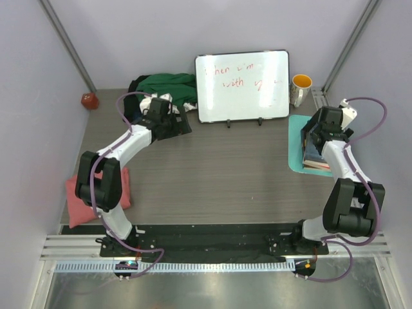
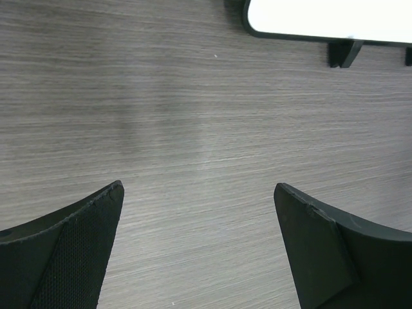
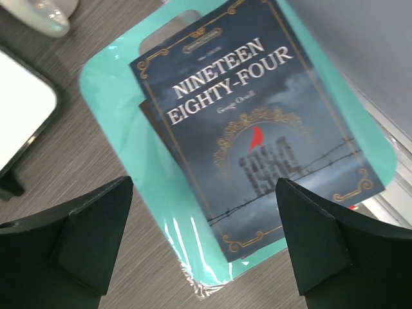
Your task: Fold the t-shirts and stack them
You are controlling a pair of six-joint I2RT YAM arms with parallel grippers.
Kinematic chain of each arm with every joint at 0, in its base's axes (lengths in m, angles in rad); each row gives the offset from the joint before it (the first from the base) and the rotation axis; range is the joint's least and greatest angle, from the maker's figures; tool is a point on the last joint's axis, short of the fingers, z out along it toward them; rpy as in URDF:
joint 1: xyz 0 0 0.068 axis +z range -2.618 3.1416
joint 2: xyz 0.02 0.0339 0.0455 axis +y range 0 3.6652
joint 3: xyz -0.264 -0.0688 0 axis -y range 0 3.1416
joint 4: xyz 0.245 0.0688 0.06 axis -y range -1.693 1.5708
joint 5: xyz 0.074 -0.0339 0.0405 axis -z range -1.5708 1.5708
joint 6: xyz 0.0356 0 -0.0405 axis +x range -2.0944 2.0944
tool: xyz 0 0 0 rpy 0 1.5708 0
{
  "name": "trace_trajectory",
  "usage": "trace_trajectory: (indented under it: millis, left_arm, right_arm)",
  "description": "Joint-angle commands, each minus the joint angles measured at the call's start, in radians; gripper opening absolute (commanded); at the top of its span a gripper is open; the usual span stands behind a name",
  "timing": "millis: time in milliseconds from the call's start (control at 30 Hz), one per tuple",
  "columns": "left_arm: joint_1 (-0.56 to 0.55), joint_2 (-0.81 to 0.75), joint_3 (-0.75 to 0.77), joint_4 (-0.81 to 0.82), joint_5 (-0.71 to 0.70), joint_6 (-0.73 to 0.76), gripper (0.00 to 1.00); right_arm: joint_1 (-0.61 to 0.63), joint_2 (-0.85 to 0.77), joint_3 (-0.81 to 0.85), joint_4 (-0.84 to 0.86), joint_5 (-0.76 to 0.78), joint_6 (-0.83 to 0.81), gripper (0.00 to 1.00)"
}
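Heap of t-shirts (image 1: 165,85) lies far left on the counter (image 1: 225,167), just beyond the left pincer (image 2: 198,187), which is spread over bare surface. Right pincer (image 3: 203,183), likewise spread, hangs over a book (image 3: 257,129), well apart. Left is nearer.

Bright, even light from overhead — shadows stay soft, a faint smudge on the table (image 2: 135,129) in the left wrist view. The whiteboard (image 1: 243,85) is nearly blown out, its writing pale. Glare streaks the mat (image 3: 180,232) — the mug (image 3: 45,16) at the frame's corner is blurred.
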Motion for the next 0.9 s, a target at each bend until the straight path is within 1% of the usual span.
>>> trace_trajectory:
  millis: [0, 33, 67, 100, 133, 167, 267, 433, 467, 567, 733, 867]
  left_arm:
    - [-0.006, -0.034, -0.005, 0.029, -0.013, -0.009, 1.00]
    - [-0.008, -0.030, -0.004, 0.036, -0.013, -0.010, 1.00]
    - [-0.009, -0.015, 0.001, 0.040, -0.013, -0.013, 1.00]
    - [-0.009, -0.007, 0.009, 0.044, -0.011, -0.013, 1.00]
    - [-0.008, 0.004, 0.013, 0.064, -0.014, -0.010, 1.00]
    - [-0.008, 0.018, 0.027, 0.070, -0.016, -0.010, 1.00]
    - [-0.008, 0.074, 0.102, 0.070, 0.006, 0.006, 1.00]
    - [-0.003, 0.162, 0.203, 0.073, 0.029, 0.029, 1.00]
    - [0.000, 0.179, 0.216, 0.075, 0.038, 0.033, 1.00]
    - [0.011, 0.240, 0.262, 0.075, 0.055, 0.036, 1.00]
    - [0.020, 0.314, 0.318, 0.098, 0.069, 0.049, 1.00]
    - [0.024, 0.396, 0.374, 0.121, 0.116, 0.062, 1.00]
  right_arm:
    - [-0.023, 0.029, 0.070, -0.044, -0.004, 0.017, 1.00]
    - [-0.020, 0.037, 0.078, -0.042, -0.072, 0.020, 1.00]
    - [-0.021, 0.046, 0.082, -0.028, -0.132, 0.025, 0.96]
    - [-0.018, 0.060, 0.069, 0.013, -0.242, 0.011, 0.96]
    - [-0.003, 0.069, 0.061, 0.110, -0.333, -0.001, 0.95]
    - [0.014, 0.078, 0.052, 0.161, -0.429, -0.011, 0.96]
    - [0.034, 0.136, 0.073, 0.206, -0.443, -0.018, 0.99]
    - [0.034, 0.205, 0.089, 0.314, -0.449, -0.035, 0.99]
    - [0.034, 0.245, 0.096, 0.326, -0.456, -0.040, 0.99]
    - [0.034, 0.333, 0.168, 0.331, -0.507, -0.049, 0.99]
    - [0.034, 0.414, 0.256, 0.366, -0.545, -0.066, 1.00]
    - [0.034, 0.486, 0.328, 0.365, -0.582, -0.096, 1.00]
